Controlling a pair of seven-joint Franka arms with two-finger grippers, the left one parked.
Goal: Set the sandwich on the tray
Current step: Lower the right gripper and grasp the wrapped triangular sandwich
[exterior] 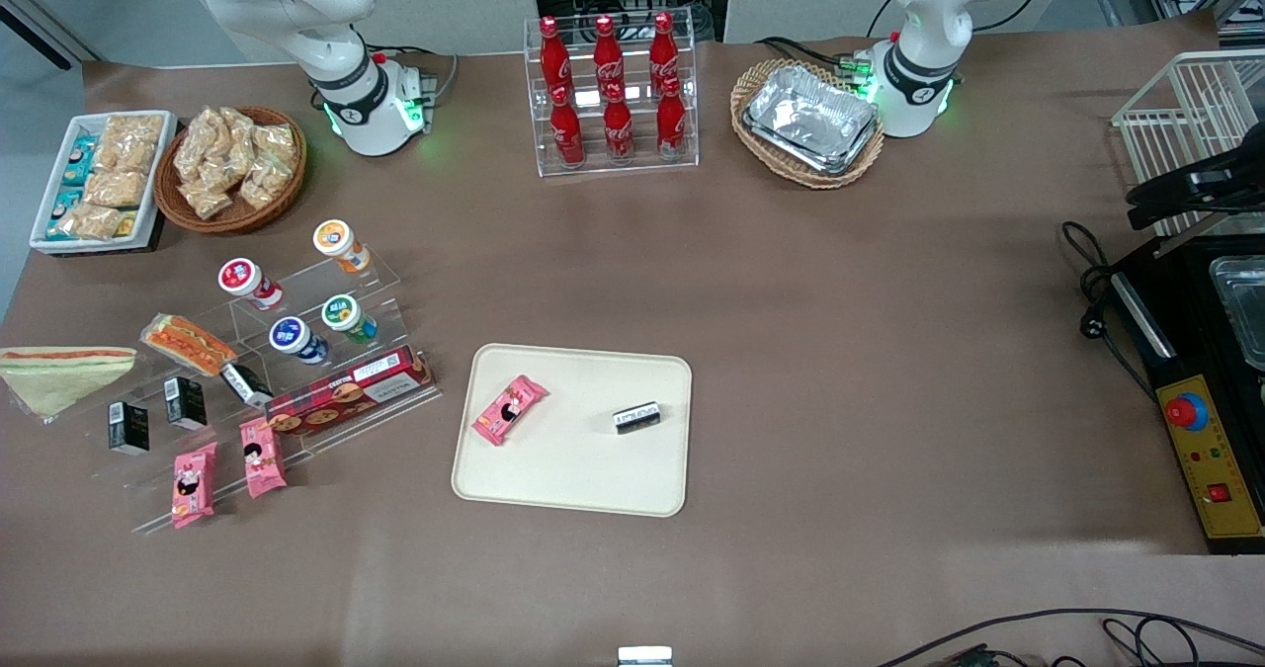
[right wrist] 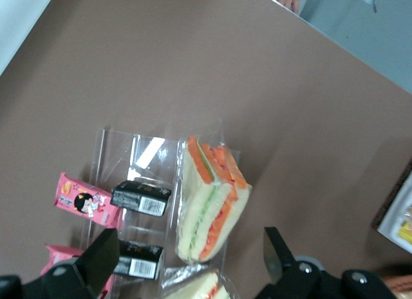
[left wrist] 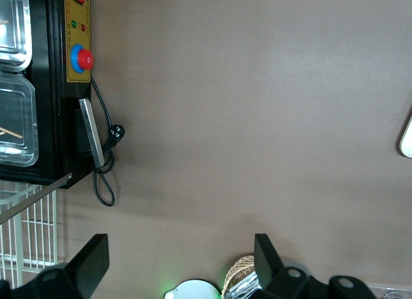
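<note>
A brown-covered surface [exterior: 840, 331] fills the front view, with pale walls and cable clutter at its farthest edge from the front camera. The tray [exterior: 583, 469], cream-beige with a low rim, lies flat near the middle of the surface and carries a pink snack packet [exterior: 509, 409] and a small black packet [exterior: 635, 417], well apart from each other. Farther from the front camera than the tray stands a clear rack of red cola bottles [exterior: 613, 89], and beside that rack a wicker basket of foil trays [exterior: 808, 119]. Toward the working arm's end of the surface from the tray sits a clear stepped display stand [exterior: 287, 371] with cups, boxes and pink packets. The sandwich [exterior: 61, 375], a pale wedge, lies at that stand's outer end, well apart from the tray. The gripper [right wrist: 187, 273] hangs above the stand, over a wrapped orange-filled sandwich [right wrist: 211, 205]; its jaws are spread wide and hold nothing.
</note>
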